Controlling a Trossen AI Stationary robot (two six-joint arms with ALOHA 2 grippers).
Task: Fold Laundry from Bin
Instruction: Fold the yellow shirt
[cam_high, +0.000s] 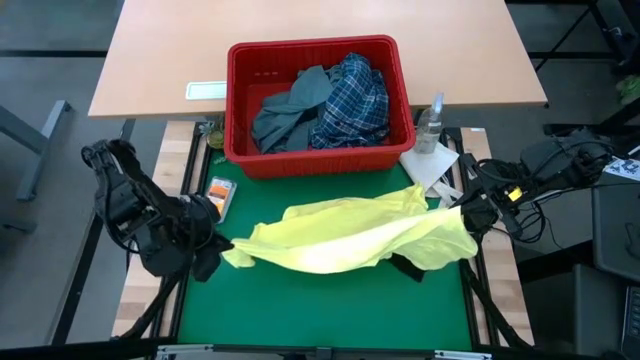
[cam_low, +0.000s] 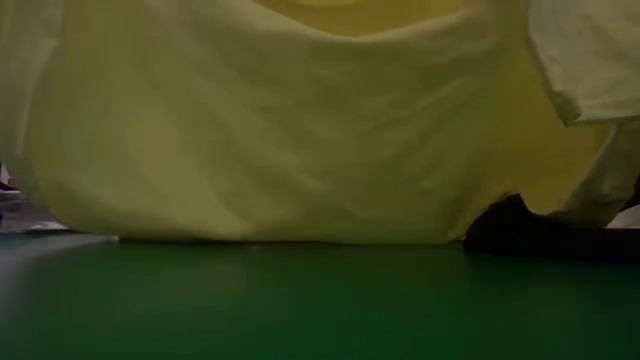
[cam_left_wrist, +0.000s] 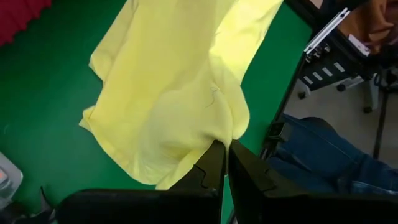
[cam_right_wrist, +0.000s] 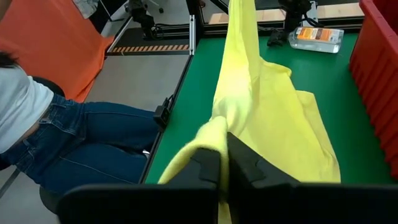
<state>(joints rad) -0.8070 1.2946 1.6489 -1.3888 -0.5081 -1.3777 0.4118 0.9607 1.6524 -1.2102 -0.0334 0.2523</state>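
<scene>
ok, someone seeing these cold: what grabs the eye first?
The yellow garment, stretched across the green mat between the two arms: left gripper shut on one end, right gripper shut on the other. Behind it, the red bin holds a plaid shirt and a grey-blue garment.

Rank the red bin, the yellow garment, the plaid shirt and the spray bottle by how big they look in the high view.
1. Yellow garment and red bin: look about alike, so no ranking between them.
2. Plaid shirt, partly hidden in the bin.
3. Spray bottle, clearly smallest.
</scene>
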